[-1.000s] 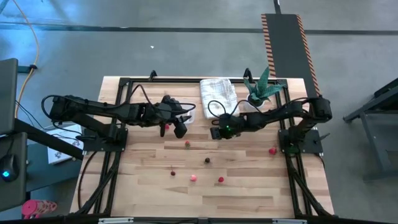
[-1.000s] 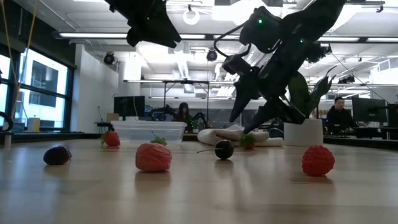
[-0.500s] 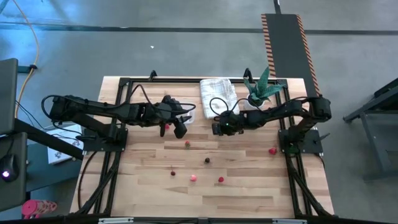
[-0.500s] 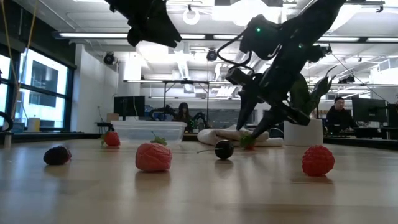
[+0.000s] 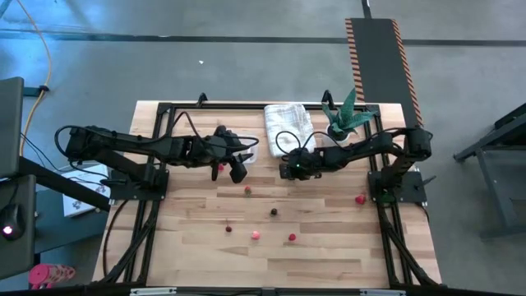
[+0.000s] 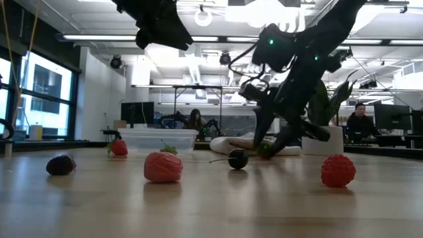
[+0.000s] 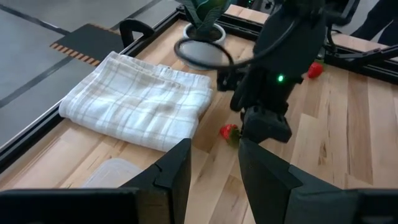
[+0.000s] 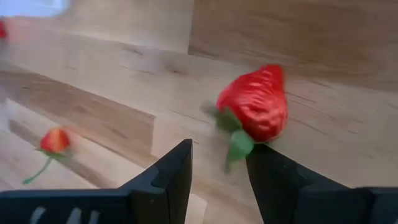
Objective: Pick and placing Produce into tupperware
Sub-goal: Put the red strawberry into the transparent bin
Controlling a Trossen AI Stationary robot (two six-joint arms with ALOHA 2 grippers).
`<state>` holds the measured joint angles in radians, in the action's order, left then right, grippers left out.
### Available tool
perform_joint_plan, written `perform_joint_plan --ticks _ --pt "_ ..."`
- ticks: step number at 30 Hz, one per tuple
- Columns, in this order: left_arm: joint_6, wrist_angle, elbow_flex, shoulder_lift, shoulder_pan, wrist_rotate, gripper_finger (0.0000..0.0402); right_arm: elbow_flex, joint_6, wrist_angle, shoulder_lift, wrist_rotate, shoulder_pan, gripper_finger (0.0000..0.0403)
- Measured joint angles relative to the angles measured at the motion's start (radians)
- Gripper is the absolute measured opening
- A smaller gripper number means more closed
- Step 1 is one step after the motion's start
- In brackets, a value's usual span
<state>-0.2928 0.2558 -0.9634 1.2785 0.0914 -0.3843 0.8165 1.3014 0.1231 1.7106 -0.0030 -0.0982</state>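
The wooden table [image 5: 329, 247] is lying mostly bare along its near half, giving both arms plenty of open room there, while the far edge is crowding up with a folded white towel [image 5: 288, 125] and a green potted plant [image 5: 345, 115] side by side. The tupperware [image 6: 158, 140], a shallow clear tub, is sitting near the far edge just beside the towel, and from above it is largely hiding under the left arm. The left gripper [image 5: 238, 168] is hanging above the board beside the tub, its two fingers standing a little apart and gripping nothing. The right gripper [image 5: 285, 170] is reaching low over the wood just in front of the towel, its fingers parted, and they are flanking a strawberry [image 8: 255, 107] without closing on it; that berry is showing glossy red with a green leafy cap, lying on its side. The rest of the produce is lying scattered and well apart: a red berry [image 5: 247, 191] near the middle, a dark cherry [image 5: 274, 211], a small maroon piece [image 5: 228, 228], a pink one [image 5: 256, 234], a red one [image 5: 292, 238], and a raspberry-like red piece [image 5: 360, 199] off towards the right arm's base
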Motion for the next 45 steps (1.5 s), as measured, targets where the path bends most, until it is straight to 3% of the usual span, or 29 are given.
perform_joint_plan --ticks 9,18,24,34,41,45 --pt "0.0 0.002 0.0 0.0 0.0 0.013 0.0124 0.001 -0.026 -0.048 0.022 -0.013 0.0 0.013" --pt "0.0 0.002 0.0 0.0 0.0 0.012 0.0124 0.0 -0.085 -0.08 0.024 -0.041 0.001 0.0008" --pt "0.0 0.013 0.0 0.0 0.0 -0.004 0.0124 0.05 -0.147 -0.087 0.024 -0.043 0.001 0.0003" --pt "-0.048 0.212 0.0 0.0 0.001 -0.212 0.0124 0.272 -0.344 0.216 0.023 0.003 0.001 0.0" --pt "-0.076 0.204 0.0 -0.054 0.001 -0.217 0.0124 0.381 -0.491 0.228 0.023 0.024 -0.035 0.0" --pt "-0.067 0.292 0.0 -0.097 0.001 -0.322 0.0124 0.389 -0.52 0.27 0.022 0.028 -0.048 0.0"
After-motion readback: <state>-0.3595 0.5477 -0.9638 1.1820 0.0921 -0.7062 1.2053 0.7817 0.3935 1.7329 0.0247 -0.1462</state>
